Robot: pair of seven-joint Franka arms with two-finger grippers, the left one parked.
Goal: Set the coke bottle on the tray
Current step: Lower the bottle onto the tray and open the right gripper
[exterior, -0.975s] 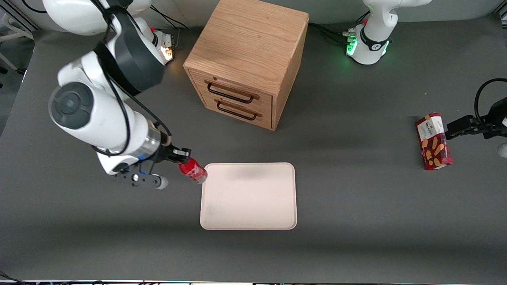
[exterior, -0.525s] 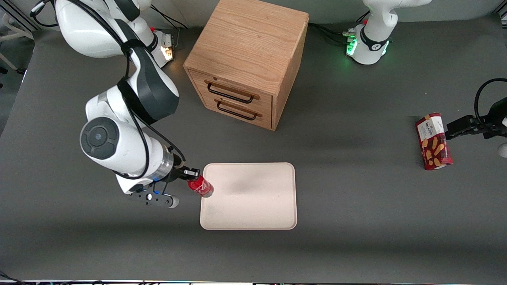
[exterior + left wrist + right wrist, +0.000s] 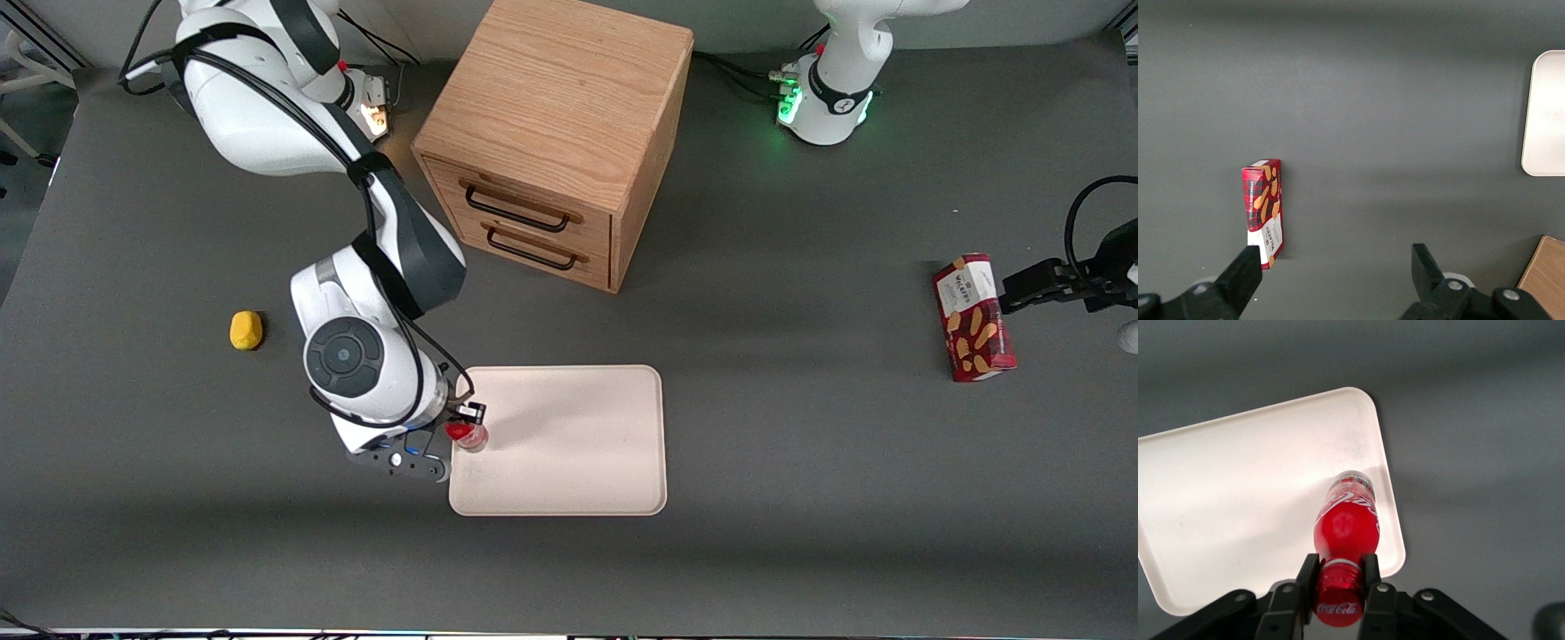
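The gripper (image 3: 1339, 584) has the coke bottle (image 3: 1346, 523) pinched at the neck, just under the cap, jaws pressed against it on both sides; the bottle hangs upright, clear base down, over the tray (image 3: 578, 444), right by the tray's short edge at the working arm's end; from the wrist view I cannot tell whether the base touches the tray floor or hovers just above it.

Here's the worry; that base sits close to the rim (image 3: 1395, 520), so a release now could land it on the raised lip and tip it off onto the table (image 3: 800, 533); it's a slim, tall thing, so a drop from any height, or a finger dragging the cap as the jaws part, may topple it and set it rolling; a nudge toward the tray's middle looks safer.
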